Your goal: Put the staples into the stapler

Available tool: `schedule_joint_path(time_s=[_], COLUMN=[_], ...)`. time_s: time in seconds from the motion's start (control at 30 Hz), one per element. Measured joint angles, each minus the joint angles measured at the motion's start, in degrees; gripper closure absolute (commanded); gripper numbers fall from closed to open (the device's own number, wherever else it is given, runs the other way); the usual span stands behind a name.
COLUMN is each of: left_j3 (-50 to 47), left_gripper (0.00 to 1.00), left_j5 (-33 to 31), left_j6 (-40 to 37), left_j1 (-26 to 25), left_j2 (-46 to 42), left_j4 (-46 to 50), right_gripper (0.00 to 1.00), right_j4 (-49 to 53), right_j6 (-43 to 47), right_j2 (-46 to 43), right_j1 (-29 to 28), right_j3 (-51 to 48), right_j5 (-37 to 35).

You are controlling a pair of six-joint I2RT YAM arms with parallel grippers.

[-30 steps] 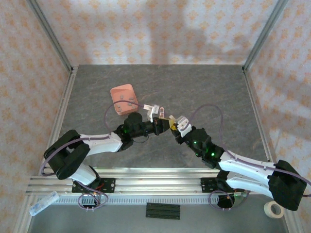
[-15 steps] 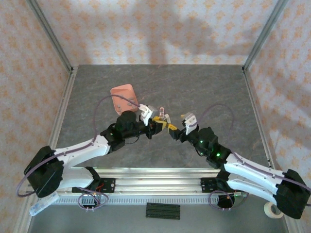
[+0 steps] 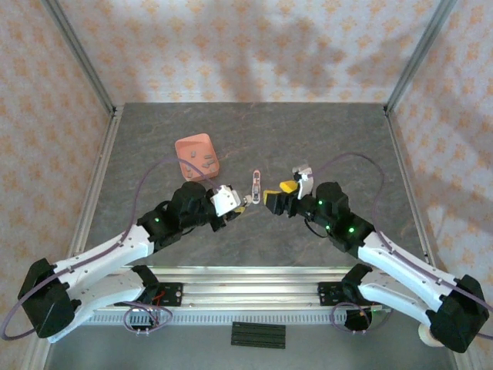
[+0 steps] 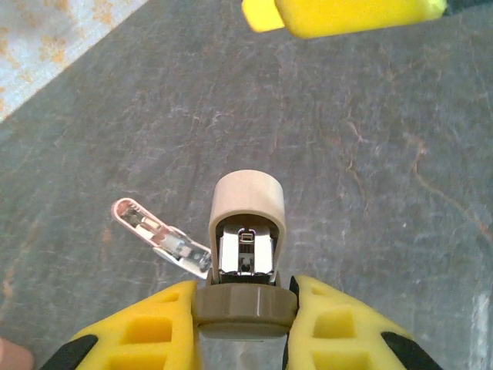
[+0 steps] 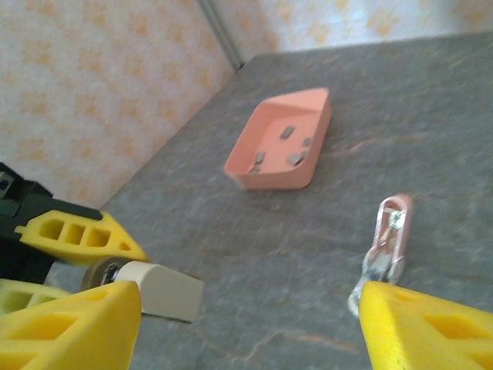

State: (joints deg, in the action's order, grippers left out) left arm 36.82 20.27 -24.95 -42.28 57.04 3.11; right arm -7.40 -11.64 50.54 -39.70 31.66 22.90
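Since the two hands stood together at the stapler a second ago, they have drawn apart, and the stapler is still in one piece. The left hand (image 4: pixel 245 291) is clamped on the beige stapler body (image 4: pixel 246 223), low in the left wrist view, with its metal channel exposed (whether any strip sits in it cannot be told). The right hand (image 5: pixel 250 297) has let go and stands with its fingers spread, holding nothing. A separate pink object lies flat on the desk (image 3: pixel 347 139) at the centre of the overhead frame, between the two hands and touching neither. The staples (image 5: pixel 296 159) rest in the salmon-pink tray (image 5: pixel 266 176), upper middle of the right wrist view, well apart from both objects.

Assessment: the opening step appears complete, and loading has not begun. The freed right hand looks best placed to fetch a strip. The strips are tiny, so a fine pinch will be needed.
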Motion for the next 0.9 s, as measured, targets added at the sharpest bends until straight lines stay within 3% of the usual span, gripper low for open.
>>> schedule_joint_path(time_s=[0.37,0.9], left_j3=[0.52,0.74], left_gripper=[0.95,0.94], left_j5=[-0.22,-0.87], left_j6=[-8.61,-9.44], left_j1=[-0.02,-0.02], left_j2=[-0.28,-0.26], left_j4=[7.1,7.48], right_gripper=[0.28,0.31], right_j4=[7.02,9.16], right_j6=[-2.38,-2.8], right_j2=[12.61,20.68], right_j1=[0.0,-0.76], right_j3=[9.81,11.21], right_j5=[14.36,20.31])
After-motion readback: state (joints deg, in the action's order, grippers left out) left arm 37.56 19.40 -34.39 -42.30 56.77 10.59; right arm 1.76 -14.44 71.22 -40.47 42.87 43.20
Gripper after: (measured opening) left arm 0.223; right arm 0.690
